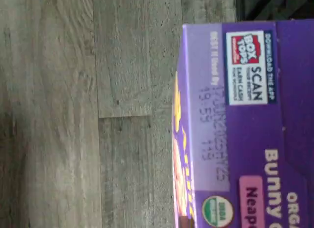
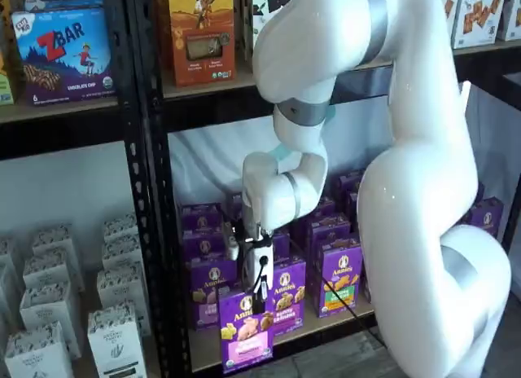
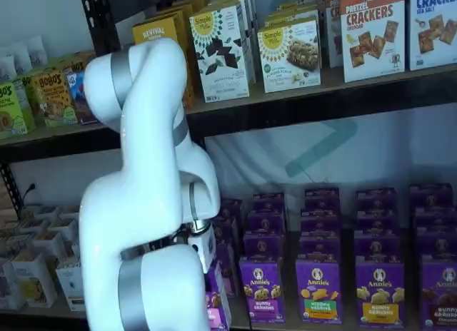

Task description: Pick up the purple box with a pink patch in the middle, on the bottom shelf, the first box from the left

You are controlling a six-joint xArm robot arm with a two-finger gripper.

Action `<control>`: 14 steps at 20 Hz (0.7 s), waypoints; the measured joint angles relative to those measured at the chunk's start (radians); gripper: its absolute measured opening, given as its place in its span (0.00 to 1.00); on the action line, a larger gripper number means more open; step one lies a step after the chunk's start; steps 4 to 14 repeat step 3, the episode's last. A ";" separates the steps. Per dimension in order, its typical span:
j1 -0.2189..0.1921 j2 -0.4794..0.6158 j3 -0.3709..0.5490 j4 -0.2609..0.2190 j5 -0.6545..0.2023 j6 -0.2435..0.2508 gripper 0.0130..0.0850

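Wrist view: I'm looking down on the top flap of the purple box (image 1: 250, 125), right up close. The picture is turned on its side. I can read a Box Tops scan patch (image 1: 247, 67), a best-by stamp, a round green USDA mark and a pink label beginning "Neap". Past the box's edge lies grey wood-plank floor (image 1: 88, 115), so the box is out over the floor. A dark bit of shelf frame sits in one corner. None of my fingers show here.

In a shelf view, my arm (image 2: 407, 166) bends down in front of the shelves and my pincer (image 2: 259, 292) hangs straight down, its black fingers clamped on the top of the purple box (image 2: 245, 329). The box is upright, pink panel facing out, held in front of the bottom shelf (image 2: 203, 349) at its front edge, clear of the rows behind. Just behind it stand more purple cartons, one with a green panel (image 2: 340, 284). White cartons (image 2: 114, 337) fill the bay to the side.

In the other shelf view, my arm (image 3: 150, 202) covers much of the left side. Only a sliver of the purple box (image 3: 214, 313) peeps out beside it, pink showing. My fingers are hidden here.
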 joint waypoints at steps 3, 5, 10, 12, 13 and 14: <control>-0.005 -0.020 0.024 -0.007 -0.005 0.002 0.22; -0.005 -0.020 0.024 -0.007 -0.005 0.002 0.22; -0.005 -0.020 0.024 -0.007 -0.005 0.002 0.22; -0.005 -0.020 0.024 -0.007 -0.005 0.002 0.22; -0.005 -0.020 0.024 -0.007 -0.005 0.002 0.22; -0.005 -0.020 0.024 -0.007 -0.005 0.002 0.22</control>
